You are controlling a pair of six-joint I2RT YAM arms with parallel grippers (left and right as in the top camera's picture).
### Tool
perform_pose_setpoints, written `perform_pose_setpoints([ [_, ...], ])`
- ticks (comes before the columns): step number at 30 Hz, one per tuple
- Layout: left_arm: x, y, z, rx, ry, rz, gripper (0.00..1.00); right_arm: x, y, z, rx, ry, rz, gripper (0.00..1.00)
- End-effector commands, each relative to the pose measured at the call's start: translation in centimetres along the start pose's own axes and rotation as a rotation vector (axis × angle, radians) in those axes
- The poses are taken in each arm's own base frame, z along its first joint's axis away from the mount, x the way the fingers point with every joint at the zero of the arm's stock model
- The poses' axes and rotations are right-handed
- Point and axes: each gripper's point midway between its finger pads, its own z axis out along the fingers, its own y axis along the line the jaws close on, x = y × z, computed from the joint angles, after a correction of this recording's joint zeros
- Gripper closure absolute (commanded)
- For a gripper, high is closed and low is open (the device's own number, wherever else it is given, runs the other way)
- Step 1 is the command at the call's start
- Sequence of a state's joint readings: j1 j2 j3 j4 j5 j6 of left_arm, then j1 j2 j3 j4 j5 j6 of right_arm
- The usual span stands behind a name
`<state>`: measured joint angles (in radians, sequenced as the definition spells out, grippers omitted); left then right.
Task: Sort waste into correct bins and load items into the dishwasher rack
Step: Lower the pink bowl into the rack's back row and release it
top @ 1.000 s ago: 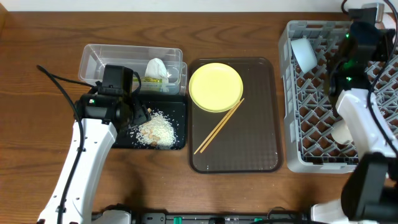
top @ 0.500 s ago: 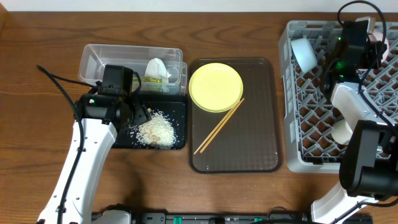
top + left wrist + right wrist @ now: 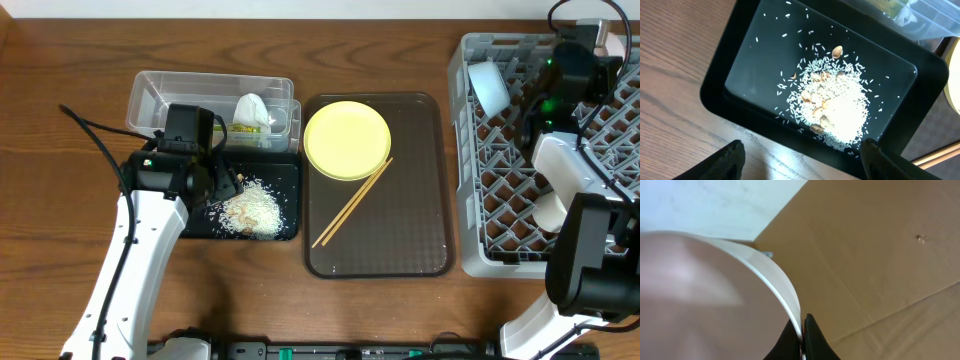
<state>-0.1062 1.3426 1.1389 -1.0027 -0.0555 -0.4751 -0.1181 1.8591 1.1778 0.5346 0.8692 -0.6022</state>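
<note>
Spotter: Right gripper (image 3: 801, 336) pinched shut on rim of pale pink-white bowl (image 3: 715, 295), at 1 o'clock of large grey plastic lattice dishwasher rack (image 3: 462, 150); edge grip likely lets bowl stand between pegs.

Logger: Overhead can't show that grip. Left?

Spotter: Left gripper (image 3: 802, 157) spread open, empty, over shallow black rectangular tray (image 3: 740, 55) holding whitish rice scraps (image 3: 837, 112), bench's (image 3: 60, 120) 9 o'clock. Overhead and left wrist both show round yellow plate (image 3: 347, 140) at 11 o'clock of brown serving tray (image 3: 400, 230), thin wooden chopsticks (image 3: 352, 202) across its centre.

One plate (image 3: 346, 140), two chopsticks (image 3: 352, 202), one tub (image 3: 160, 100), one rack (image 3: 458, 160).
</note>
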Motion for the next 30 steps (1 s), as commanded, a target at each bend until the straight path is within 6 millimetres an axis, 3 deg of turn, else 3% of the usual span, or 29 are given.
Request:
perform_pose_setpoints([
  [1,0.1,0.3,0.2,-0.011,0.006,-0.016,0.23,0.6,1.5,0.6,-0.019,-0.005,0.004,0.99],
  [11,0.1,0.3,0.2,-0.011,0.005,-0.016,0.23,3.8,4.5,1.5,-0.026,0.056,-0.077,0.99],
  [20,0.1,0.3,0.2,-0.011,0.006,-0.016,0.23,3.7,6.3,0.1,-0.065,0.063,-0.111,0.99],
  [26,0.1,0.3,0.2,-0.011,0.006,-0.016,0.23,2.2,3.6,0.6,0.044,0.023,-0.064,0.99],
  [30,0.1,0.3,0.2,-0.011,0.006,-0.017,0.23,2.2,2.8,1.1,0.061,0.021,-0.080,0.99],
])
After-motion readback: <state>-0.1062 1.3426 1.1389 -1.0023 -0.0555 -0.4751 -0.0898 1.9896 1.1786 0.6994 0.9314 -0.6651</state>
